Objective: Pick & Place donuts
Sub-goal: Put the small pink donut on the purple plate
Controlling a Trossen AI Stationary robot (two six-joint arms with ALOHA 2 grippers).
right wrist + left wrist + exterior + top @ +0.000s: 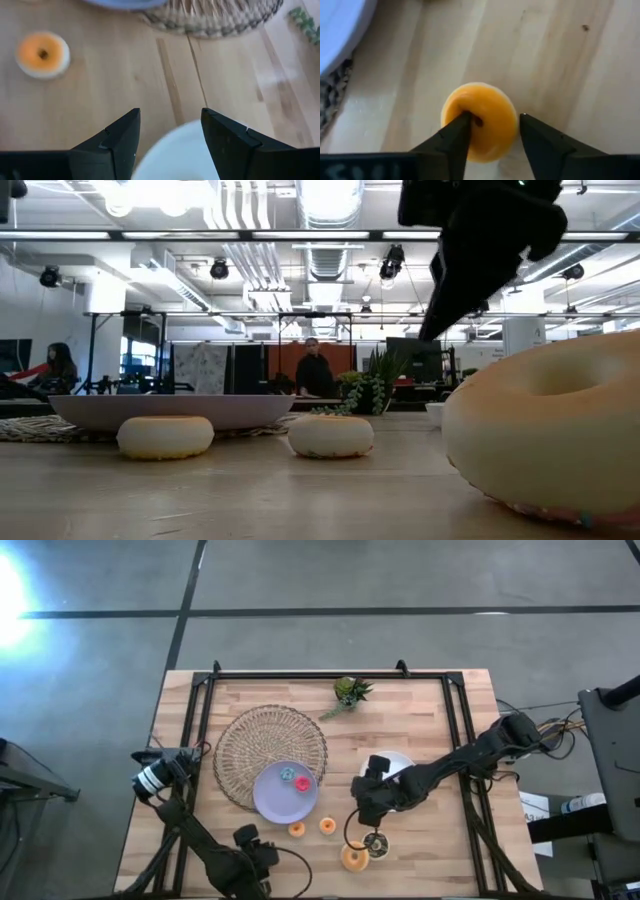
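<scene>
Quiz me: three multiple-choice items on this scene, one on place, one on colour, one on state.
1. The teal donut and red donut lie: A on bare wood; B on the lilac plate; C in a gripper.
2. The donut at the left gripper is: A orange; B teal; C pink.
3. The right gripper is: A shut on a donut; B shut on a plate; C open, empty.

B: the high view shows both on it.
A: the left wrist view shows its colour.
C: the right wrist view shows fingers apart, nothing held.
</scene>
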